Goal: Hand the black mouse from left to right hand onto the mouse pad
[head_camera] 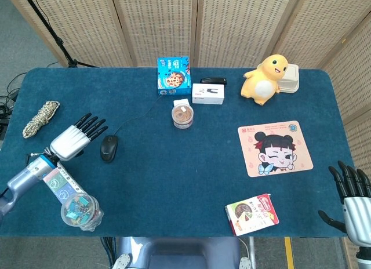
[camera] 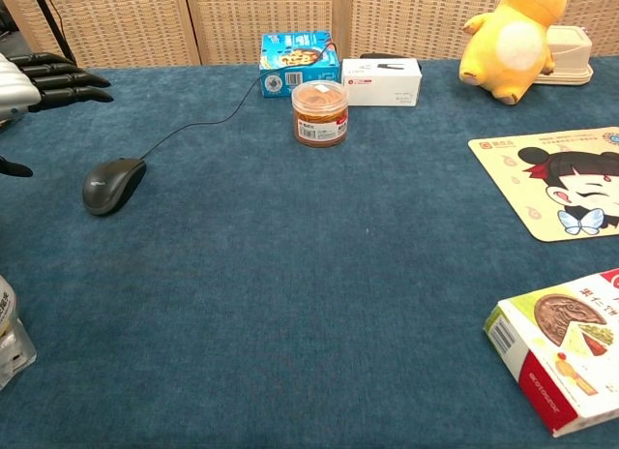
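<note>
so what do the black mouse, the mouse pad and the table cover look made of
Black corded computer mouse: probably moulded plastic, matt with a soft sheen on its hump. Pink cartoon-printed mouse pad: thin flat sheet, likely fabric-topped rubber or foam; its smooth printed face shows no glare. Dark blue table cover: looks like felt or short-pile cloth, with a fuzzy mottled texture.

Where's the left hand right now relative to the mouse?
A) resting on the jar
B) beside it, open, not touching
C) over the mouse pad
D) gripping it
B: the left hand is just beside the mouse with its fingers spread, and the chest view shows a clear gap between them; the mouse lies on the table, far from the mouse pad.
</note>
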Motion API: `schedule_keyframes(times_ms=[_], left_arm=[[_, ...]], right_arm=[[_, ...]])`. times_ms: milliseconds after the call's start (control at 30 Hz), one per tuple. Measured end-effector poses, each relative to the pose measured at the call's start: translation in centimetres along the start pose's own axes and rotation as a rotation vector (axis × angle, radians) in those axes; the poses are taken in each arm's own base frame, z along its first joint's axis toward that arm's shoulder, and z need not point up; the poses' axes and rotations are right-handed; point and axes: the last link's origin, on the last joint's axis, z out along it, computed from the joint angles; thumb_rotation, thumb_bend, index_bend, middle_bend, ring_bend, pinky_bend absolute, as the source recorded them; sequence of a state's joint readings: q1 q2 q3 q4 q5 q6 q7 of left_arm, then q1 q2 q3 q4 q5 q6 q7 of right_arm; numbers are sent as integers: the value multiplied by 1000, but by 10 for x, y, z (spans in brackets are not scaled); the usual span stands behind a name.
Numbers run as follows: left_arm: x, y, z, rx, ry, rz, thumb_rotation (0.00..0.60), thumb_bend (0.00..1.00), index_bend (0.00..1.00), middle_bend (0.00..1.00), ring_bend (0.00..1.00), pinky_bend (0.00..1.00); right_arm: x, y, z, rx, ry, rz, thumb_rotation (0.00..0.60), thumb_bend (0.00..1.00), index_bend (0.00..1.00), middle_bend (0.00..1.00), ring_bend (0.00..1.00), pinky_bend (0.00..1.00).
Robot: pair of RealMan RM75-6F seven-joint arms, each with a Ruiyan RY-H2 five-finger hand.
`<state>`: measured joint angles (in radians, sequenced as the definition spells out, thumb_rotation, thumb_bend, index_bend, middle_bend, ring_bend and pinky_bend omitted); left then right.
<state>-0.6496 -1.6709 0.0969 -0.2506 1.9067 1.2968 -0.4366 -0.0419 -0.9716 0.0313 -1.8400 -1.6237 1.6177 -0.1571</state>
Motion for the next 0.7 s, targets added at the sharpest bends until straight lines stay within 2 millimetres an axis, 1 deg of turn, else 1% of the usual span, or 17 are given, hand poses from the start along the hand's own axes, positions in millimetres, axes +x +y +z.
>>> schedule_keyframes(times_ms=[133, 233, 333, 567, 700], left_arm=[[-2, 11, 16, -49, -20, 29, 600, 79, 0, 0, 0, 47], [-2, 15, 23, -69, -32, 50, 600, 80, 0, 0, 0, 74], [-3, 18, 29, -79, -42, 71, 600, 80, 0, 0, 0, 80], [-5, 25, 34, -125, -63, 115, 600, 109, 0, 0, 0, 153], [-9, 29, 34, -144, -80, 136, 600, 111, 0, 0, 0, 175]], right_arm=[[0, 2, 2, -14, 2, -4, 600, 0, 0, 0, 0, 0], [1, 4, 2, -27, 6, -5, 600, 0, 0, 0, 0, 0], [3, 5, 2, -33, 13, -5, 600, 0, 0, 0, 0, 0], [5, 7, 2, -39, 21, -1, 600, 0, 0, 0, 0, 0], [4, 7, 2, -36, 18, 0, 600, 0, 0, 0, 0, 0]])
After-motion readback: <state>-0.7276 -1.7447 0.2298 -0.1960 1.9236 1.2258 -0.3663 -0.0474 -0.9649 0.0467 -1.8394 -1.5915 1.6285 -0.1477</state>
